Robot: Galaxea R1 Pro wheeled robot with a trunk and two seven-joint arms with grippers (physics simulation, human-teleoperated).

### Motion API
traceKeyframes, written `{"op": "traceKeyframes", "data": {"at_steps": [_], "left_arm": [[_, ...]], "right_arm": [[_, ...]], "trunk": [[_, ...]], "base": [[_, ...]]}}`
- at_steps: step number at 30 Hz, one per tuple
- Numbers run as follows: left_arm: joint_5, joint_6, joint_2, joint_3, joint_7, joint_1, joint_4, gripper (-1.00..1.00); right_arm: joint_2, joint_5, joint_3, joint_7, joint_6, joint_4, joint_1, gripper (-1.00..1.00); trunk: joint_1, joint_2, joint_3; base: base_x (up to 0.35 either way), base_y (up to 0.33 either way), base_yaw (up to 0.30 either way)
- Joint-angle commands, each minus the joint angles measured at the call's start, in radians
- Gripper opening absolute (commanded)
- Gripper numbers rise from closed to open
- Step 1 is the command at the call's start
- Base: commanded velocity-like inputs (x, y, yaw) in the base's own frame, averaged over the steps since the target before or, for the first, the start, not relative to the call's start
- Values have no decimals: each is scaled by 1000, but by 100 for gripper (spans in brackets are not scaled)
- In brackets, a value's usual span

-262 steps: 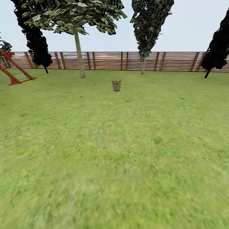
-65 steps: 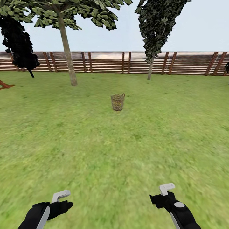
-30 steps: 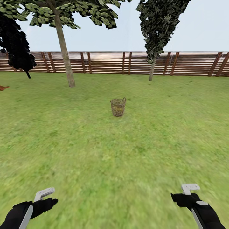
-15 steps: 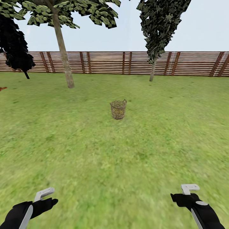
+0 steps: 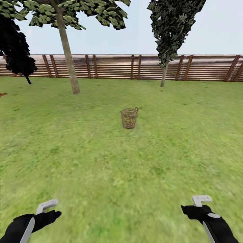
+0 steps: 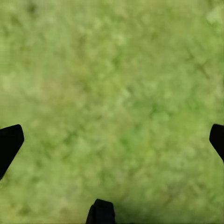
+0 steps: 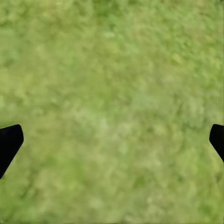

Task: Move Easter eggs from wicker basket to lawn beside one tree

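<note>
Right now your left gripper and right gripper hang spread and empty over the lawn. Drive straight for the wicker basket, well ahead, yellow showing faintly through its lattice, and stop close enough to reach in from above.

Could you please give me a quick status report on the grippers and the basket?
Left gripper and right gripper open, empty, low over lawn. Wicker basket upright ahead, out of reach. Nothing on the grass between.
</note>
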Motion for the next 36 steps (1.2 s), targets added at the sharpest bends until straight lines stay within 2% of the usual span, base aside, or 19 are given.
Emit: {"op": "traceKeyframes", "data": {"at_steps": [1, 36], "left_arm": [[3, 5, 0, 2, -3, -1, 0, 100], [5, 5, 7, 1, -4, -1, 20, 100]], "right_arm": [[0, 5, -2, 7, 6, -2, 0, 100], [0, 4, 0, 8, 4, -2, 0, 100]], "trunk": [[0, 0, -1], [0, 0, -1]], "base": [[201, 292, 0], [271, 239, 0]]}}
